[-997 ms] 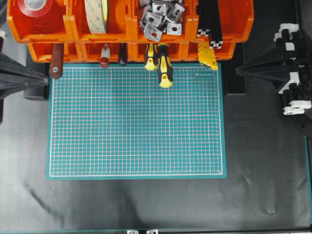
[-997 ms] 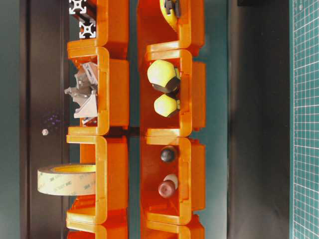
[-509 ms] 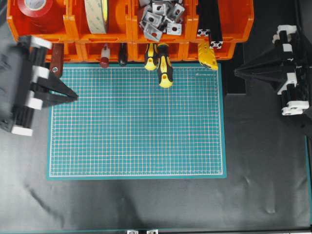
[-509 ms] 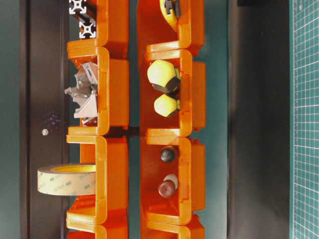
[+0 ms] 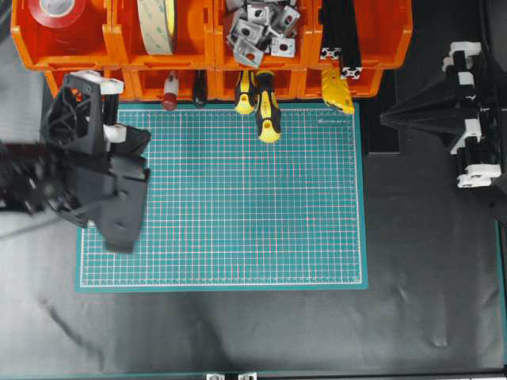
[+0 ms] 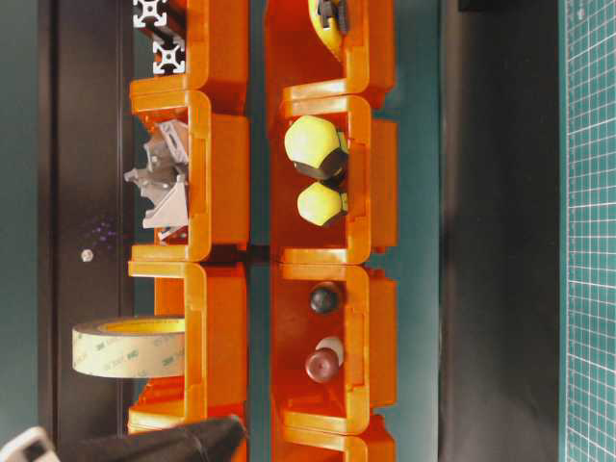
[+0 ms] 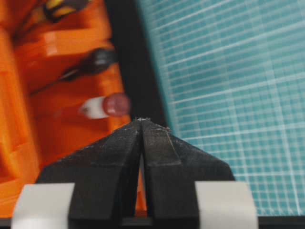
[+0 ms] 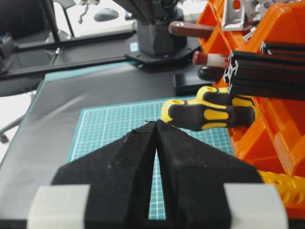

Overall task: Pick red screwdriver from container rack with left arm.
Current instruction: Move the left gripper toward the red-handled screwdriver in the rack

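The container rack [image 5: 127, 47] is bright orange; the cutting mat [image 5: 238, 198] is teal with a white grid; the red screwdriver [image 7: 107, 105] looks blurrily red-and-white.

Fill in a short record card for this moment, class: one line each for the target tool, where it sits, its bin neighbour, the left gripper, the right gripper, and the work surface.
target tool: red screwdriver, handle end poking out
location: lower row of the orange container rack, second bin from the left in the overhead view
bin neighbour: black-handled tool beside it
left gripper: shut, empty, tip just short of the red handle
right gripper: shut, empty, at the right side
work surface: green cutting mat
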Tool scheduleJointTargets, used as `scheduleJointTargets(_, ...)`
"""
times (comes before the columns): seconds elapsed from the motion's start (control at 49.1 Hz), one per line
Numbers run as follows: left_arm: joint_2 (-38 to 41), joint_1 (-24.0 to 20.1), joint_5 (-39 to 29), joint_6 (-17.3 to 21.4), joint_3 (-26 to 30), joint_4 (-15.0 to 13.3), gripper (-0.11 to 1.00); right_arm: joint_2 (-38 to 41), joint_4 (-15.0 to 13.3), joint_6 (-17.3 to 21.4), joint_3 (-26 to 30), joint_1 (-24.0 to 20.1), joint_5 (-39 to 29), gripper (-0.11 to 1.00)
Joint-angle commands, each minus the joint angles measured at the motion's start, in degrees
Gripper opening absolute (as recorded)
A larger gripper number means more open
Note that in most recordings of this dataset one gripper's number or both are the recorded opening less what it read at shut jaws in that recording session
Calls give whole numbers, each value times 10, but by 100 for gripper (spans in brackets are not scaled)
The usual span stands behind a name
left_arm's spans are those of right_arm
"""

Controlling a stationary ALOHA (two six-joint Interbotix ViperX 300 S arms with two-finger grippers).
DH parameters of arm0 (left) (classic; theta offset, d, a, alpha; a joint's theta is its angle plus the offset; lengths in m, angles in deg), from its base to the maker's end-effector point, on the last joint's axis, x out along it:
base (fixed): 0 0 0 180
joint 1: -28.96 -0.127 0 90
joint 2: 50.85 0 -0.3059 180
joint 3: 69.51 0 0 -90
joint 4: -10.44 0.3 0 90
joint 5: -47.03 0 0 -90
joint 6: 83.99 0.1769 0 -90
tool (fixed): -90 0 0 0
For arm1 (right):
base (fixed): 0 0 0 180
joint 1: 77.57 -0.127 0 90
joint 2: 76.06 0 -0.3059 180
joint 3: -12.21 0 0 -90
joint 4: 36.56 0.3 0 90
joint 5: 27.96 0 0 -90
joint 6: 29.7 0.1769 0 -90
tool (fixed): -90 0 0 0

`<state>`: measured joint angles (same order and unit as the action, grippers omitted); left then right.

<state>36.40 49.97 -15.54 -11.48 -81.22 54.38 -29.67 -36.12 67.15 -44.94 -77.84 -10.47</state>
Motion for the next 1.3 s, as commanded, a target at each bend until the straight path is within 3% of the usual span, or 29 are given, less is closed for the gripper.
scheduleJointTargets(0.0, 41, 33, -81, -75, 47, 76, 0, 1, 2, 0, 15, -4, 0, 0)
scheduleJointTargets(0.061, 68, 47, -118, -87, 57, 112, 0, -1, 2, 1, 15, -4, -1, 0)
scheduleJointTargets(0.122, 83, 57, -128, -87, 65, 128, 0, -2, 1, 0, 15, -4, 0, 0)
scheduleJointTargets(0.427, 105, 46, -91, -84, 65, 128, 0, -6, 1, 0, 13, -11, -6, 0)
scheduleJointTargets(1.099, 107, 18, -75, -84, 54, 127, 1, -7, -2, -5, 12, -25, -29, 0)
scheduleJointTargets(1.18, 107, 13, -69, -88, 47, 127, 10, -9, -2, -5, 12, -25, -28, 0)
scheduleJointTargets(1.282, 107, 11, -54, -95, 36, 127, 36, -11, -3, -5, 12, -26, -28, 0)
